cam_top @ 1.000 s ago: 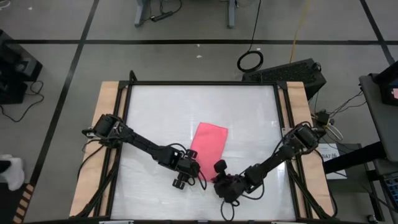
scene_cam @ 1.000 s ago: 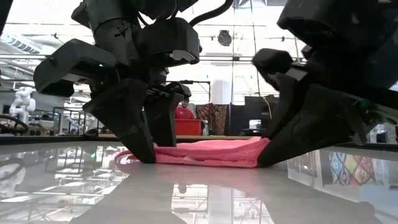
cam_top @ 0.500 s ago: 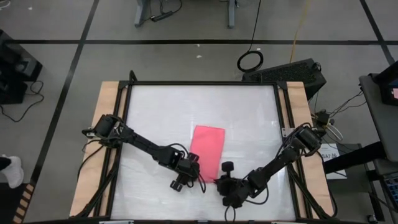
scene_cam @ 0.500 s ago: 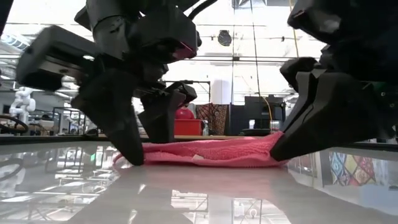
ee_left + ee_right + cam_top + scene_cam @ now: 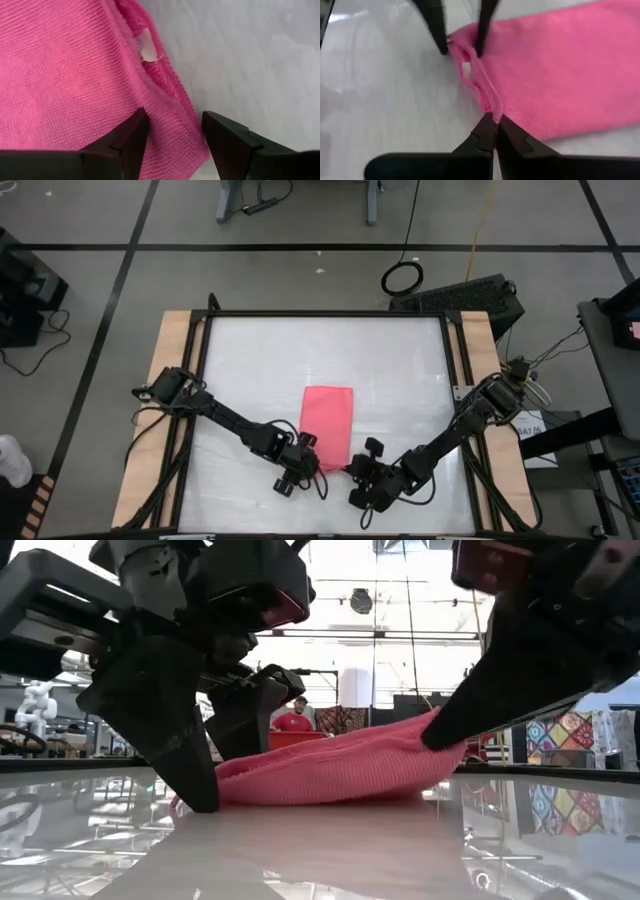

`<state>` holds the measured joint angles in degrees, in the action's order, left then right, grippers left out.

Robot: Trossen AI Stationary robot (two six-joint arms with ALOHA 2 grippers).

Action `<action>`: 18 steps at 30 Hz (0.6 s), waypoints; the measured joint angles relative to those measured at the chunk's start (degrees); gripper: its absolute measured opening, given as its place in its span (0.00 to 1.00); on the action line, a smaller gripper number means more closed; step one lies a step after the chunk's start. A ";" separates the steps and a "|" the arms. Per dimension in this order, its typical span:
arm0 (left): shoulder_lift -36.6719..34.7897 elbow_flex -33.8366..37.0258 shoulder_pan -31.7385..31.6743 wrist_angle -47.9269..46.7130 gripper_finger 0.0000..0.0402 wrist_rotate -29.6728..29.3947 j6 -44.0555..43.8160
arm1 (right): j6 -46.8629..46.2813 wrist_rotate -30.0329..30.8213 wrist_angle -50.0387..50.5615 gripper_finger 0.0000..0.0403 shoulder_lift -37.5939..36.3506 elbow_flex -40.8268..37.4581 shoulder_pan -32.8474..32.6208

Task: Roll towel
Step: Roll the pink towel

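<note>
High view: the towel (image 5: 327,427) lies flat on the desk (image 5: 250,360), centre and slightly low in the frame. The left hand (image 5: 300,461) sits at its lower left corner, the right hand (image 5: 362,470) at its lower right corner.

Low view: the towel's (image 5: 340,768) near edge is raised on the frame's right, where the right hand pinches it, and slopes down to the left hand's fingers (image 5: 190,765) planted on the desk.

Left wrist view: the left hand (image 5: 172,131) is spread, its fingers straddling the towel's (image 5: 65,75) hem without pinching it.

Right wrist view: the right hand (image 5: 493,121) is clenched on the towel's (image 5: 555,75) hem.

To roll well, I judge the left hand should grip its corner too, so both lift level and the edge turns over evenly toward the far end, not skewed.
</note>
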<state>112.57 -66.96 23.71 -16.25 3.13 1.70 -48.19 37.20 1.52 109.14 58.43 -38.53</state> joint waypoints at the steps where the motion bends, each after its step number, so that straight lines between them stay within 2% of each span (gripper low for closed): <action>1: 0.21 0.00 0.33 0.33 0.49 -0.72 -0.74 | -2.57 -0.27 0.36 0.00 0.00 0.00 0.21; 5: 1.20 0.00 1.63 1.38 0.49 -3.48 -5.88 | -9.89 -5.24 1.36 0.00 0.00 0.00 1.45; 12: 1.25 -0.04 4.68 1.70 0.48 -12.48 -16.67 | -17.48 -11.59 1.59 0.00 -0.02 0.00 2.23; 15: 1.10 -0.10 6.06 1.05 0.42 -14.34 -20.41 | -19.39 -14.34 1.24 0.00 -0.04 0.00 2.23; 18: 1.07 -0.14 6.90 -0.06 0.30 -14.64 -21.90 | -20.19 -16.73 0.72 0.00 -0.07 0.00 2.23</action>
<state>113.64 -67.10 30.61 -16.31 -11.51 -20.20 -68.37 20.47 2.24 109.08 58.43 -36.29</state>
